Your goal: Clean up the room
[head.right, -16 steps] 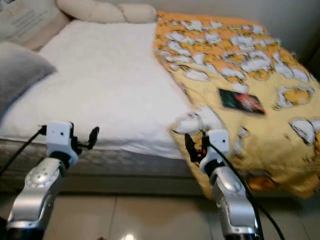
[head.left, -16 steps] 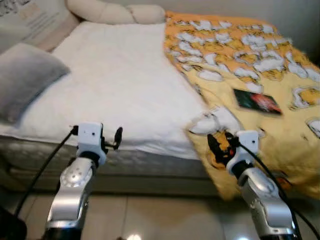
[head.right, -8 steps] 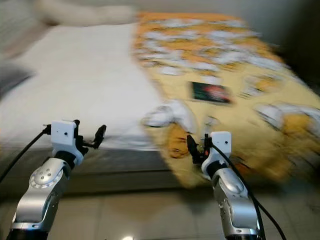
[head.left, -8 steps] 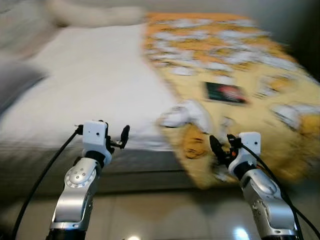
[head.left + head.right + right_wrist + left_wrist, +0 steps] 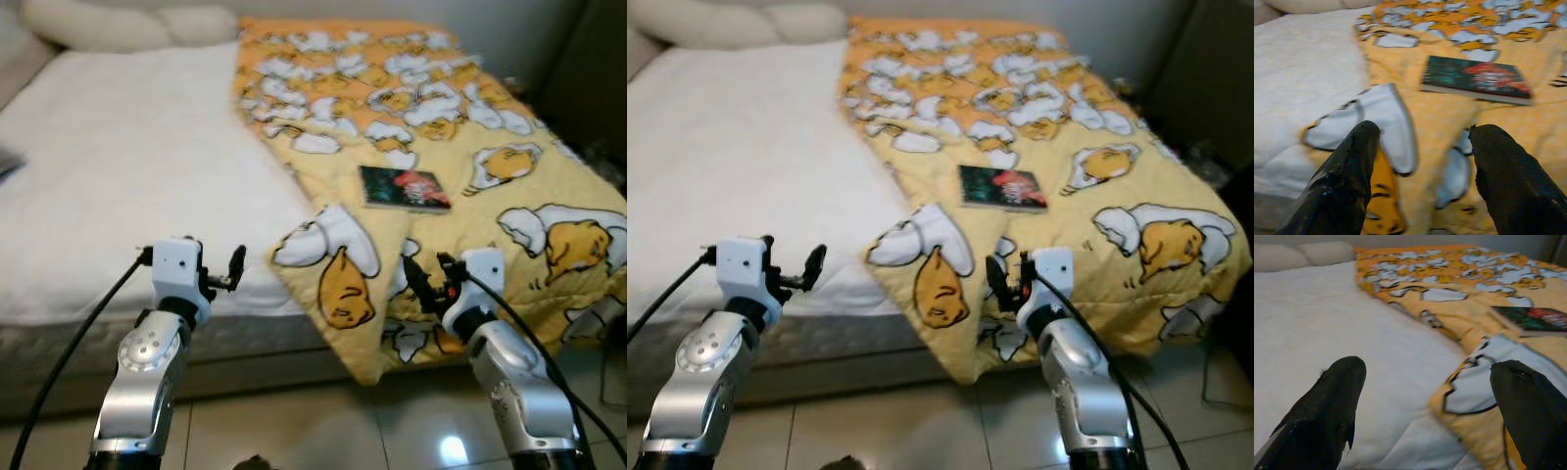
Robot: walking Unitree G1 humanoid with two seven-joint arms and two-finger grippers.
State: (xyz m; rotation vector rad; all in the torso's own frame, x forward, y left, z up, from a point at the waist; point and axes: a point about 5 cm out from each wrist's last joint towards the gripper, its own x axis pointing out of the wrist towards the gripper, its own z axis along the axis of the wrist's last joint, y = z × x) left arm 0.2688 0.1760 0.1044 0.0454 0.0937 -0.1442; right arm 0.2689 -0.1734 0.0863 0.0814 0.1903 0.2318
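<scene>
We face a white bed (image 5: 118, 176) half covered by a yellow cartoon blanket (image 5: 470, 127); a book (image 5: 404, 187) lies there. Our left gripper (image 5: 223, 273) and right gripper (image 5: 428, 279) hover spread apart; pillows (image 5: 127, 22) are cut off.

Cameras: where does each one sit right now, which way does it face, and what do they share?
Left eye view: on the head, looking forward and down at the bed, yellow blanket and book; both silver arms show, left pincer and right pincer open.
Right eye view: beside it, same scene.
Left wrist view: along the left pincer's fingers, across the white sheet toward the blanket.
Right wrist view: along the right pincer's fingers, toward the book.
Shared: every view shows book and blanket.
</scene>
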